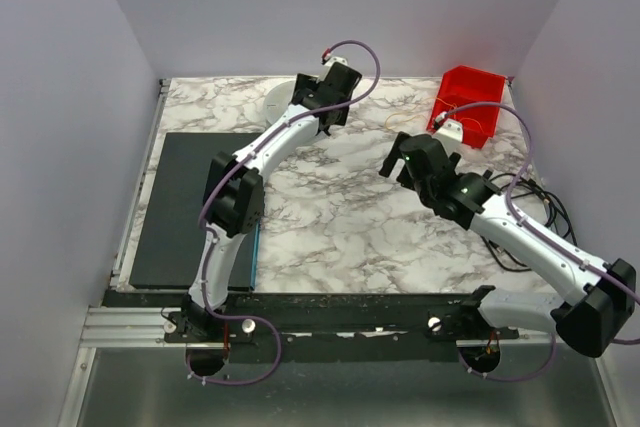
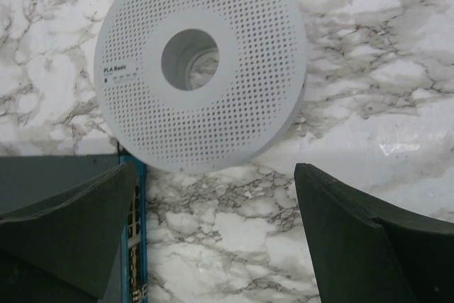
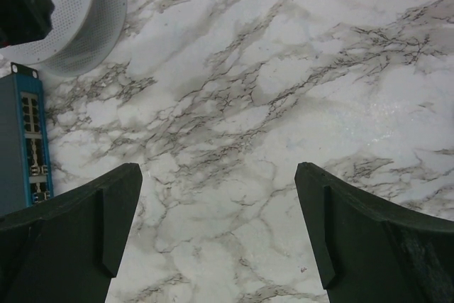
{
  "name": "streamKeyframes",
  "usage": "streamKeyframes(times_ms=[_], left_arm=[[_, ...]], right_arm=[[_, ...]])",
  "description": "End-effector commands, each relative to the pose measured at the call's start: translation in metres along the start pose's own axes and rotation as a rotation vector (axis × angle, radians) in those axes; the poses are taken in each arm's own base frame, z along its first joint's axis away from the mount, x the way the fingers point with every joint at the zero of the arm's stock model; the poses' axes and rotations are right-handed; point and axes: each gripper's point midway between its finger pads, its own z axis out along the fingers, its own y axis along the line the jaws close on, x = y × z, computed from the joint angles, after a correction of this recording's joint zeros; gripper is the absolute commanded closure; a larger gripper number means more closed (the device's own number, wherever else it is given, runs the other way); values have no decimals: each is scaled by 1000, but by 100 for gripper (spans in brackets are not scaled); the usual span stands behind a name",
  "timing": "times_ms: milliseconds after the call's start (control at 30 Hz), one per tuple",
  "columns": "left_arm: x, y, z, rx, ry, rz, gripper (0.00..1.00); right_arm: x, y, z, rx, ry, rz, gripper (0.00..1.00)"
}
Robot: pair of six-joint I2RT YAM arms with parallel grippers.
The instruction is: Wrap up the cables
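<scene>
Parted wide and gripping nothing, the left gripper (image 2: pixel 215 189), hanging just above a white spool (image 2: pixel 198 62), with matte dark wedge-shaped fingers (image 2: pixel 71 239) at either side of its view. Likewise spread to the fullest and empty, the right gripper (image 3: pixel 216 189), over bare tabletop near the middle.

Beneath both, a table (image 1: pixel 340 227) with a glossy white marble pattern and grey veins. Along its left side, a flat rectangular box (image 1: pixel 185 197), dull black on top, with a blue side face lined with rows of small ports. At the far right corner, a red plastic bin (image 1: pixel 475 97), boxy, with upright walls. At far centre, the spool: a round white plastic disc lying flat, face pierced all over with tiny holes, a smooth ring around a hollow core. Just beside its rim, a corner of the box. Across much of the spool in the overhead view, the left arm.

Smallest, the cable (image 1: pixel 398 127): a hair-fine orange strand curling loose on the marble between spool and bin, apart from both grippers. Off to the right edge, a heap of black cords (image 1: pixel 548 209); along each arm, looping purple hoses (image 1: pixel 350 43).
</scene>
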Motion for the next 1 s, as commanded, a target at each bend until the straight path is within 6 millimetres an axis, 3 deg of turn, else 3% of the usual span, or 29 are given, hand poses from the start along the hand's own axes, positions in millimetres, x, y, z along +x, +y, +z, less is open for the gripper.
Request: streamKeyframes(times_ms=[0,200,400,967], left_arm=[[4,-11,18,-13,51,68,4],[14,-23,42,-9,80,72,4],[27,-21,58,-39,103,113,3],[39,7,90,-234,94,431,5]], right_arm=[[-14,-11,-16,15,-31,28,0],[-30,0,-29,-58,-58,58,0],[-30,10,-30,-92,-38,69,0],[-25,21,-26,-133,-9,45,0]])
